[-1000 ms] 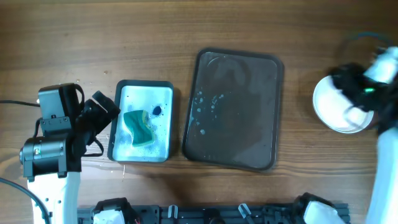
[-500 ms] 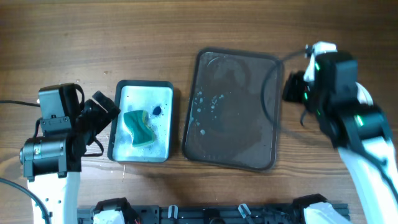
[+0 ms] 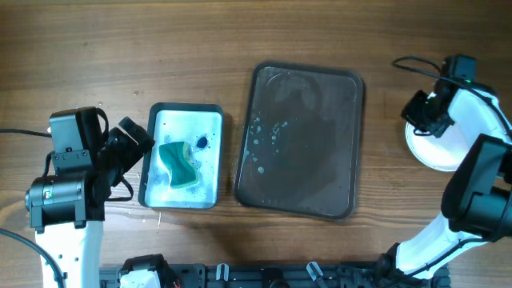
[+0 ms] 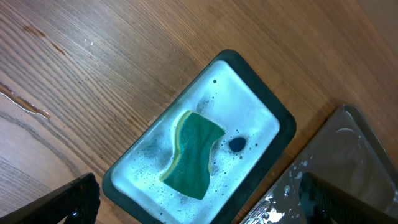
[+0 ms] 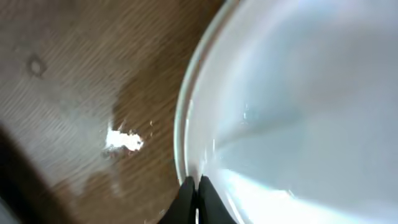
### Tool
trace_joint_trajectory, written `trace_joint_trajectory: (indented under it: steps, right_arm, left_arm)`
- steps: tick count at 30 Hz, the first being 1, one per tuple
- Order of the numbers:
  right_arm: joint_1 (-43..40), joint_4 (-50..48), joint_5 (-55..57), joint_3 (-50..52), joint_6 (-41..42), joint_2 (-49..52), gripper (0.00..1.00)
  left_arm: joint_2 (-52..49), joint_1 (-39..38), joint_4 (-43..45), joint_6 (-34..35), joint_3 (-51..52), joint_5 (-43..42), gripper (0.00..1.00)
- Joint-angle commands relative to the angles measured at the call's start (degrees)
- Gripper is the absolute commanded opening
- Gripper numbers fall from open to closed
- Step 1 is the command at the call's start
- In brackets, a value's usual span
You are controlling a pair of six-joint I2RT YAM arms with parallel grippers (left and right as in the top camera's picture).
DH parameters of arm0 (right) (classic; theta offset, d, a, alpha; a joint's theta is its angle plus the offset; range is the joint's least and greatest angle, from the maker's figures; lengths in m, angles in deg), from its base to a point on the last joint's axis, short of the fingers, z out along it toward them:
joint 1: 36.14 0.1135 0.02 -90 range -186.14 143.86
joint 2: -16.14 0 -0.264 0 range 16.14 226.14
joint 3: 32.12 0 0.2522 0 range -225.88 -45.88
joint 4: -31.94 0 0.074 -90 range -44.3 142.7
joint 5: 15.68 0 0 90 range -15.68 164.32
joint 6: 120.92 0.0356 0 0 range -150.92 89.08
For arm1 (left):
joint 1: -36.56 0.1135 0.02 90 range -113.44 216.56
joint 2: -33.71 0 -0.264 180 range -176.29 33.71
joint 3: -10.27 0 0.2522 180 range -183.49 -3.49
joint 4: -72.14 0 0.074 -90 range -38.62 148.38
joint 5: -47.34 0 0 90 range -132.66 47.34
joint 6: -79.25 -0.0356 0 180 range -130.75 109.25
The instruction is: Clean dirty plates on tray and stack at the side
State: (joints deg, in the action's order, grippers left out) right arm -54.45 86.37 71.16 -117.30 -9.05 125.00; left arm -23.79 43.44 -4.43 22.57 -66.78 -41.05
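Note:
The large dark tray [image 3: 320,160] lies in the middle of the table with no plates on it, only water droplets near its left side; its corner shows in the left wrist view [image 4: 357,146]. White plates [image 3: 440,144] sit on the wood to the right of the tray; how many are stacked I cannot tell. My right gripper [image 3: 422,112] is shut, its fingertips [image 5: 194,186] pressed together right at the left rim of the plain white plate [image 5: 298,106]. My left gripper [image 3: 136,152] stands open, fingers wide apart [image 4: 211,208] above a small tray, holding nothing.
A small black-rimmed tray [image 3: 186,110] with a pale, soapy inside lies left of the large tray; a green-and-yellow sponge [image 3: 179,163] and a dark blue blob [image 4: 237,144] rest in it. A wet patch [image 5: 124,140] glistens on the wood beside the plate.
The right arm swung from the plates toward the tray's right edge, then back to the plates' left rim, and its jaws closed. The left arm stayed still.

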Motion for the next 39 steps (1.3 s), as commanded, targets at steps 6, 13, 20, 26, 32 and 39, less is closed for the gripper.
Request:
trace_joint_trajectory:
  steps: [6, 13, 20, 26, 32, 39]
  right_arm:
    - [5.40, 5.51, -38.60, -0.26, -18.38, -21.49, 0.13]
    - [24.26, 14.40, -41.62, -0.26, -24.52, -49.20, 1.00]
    - [27.45, 17.35, -33.31, -0.26, -25.33, -61.31, 1.00]
    - [28.09, 9.27, -19.02, 6.19, -38.64, -68.50, 1.00]
    - [27.98, -4.92, -19.06, 32.65, -40.57, -86.75, 1.00]
    - [27.98, -21.59, -19.15, 60.52, -32.94, -108.28, 1.00]
  left_arm:
    - [-0.04, 0.39, 0.20, -0.09, -0.70, -0.48, 1.00]
    - [-0.04, 0.39, 0.20, -0.11, -0.70, -0.48, 1.00]
    - [-0.04, 0.39, 0.20, -0.11, -0.70, -0.48, 1.00]
    - [-0.04, 0.39, 0.20, -0.11, -0.70, -0.48, 1.00]
    - [-0.04, 0.39, 0.17, -0.11, -0.70, -0.48, 1.00]
    - [-0.04, 0.39, 0.20, -0.11, -0.70, -0.48, 1.00]
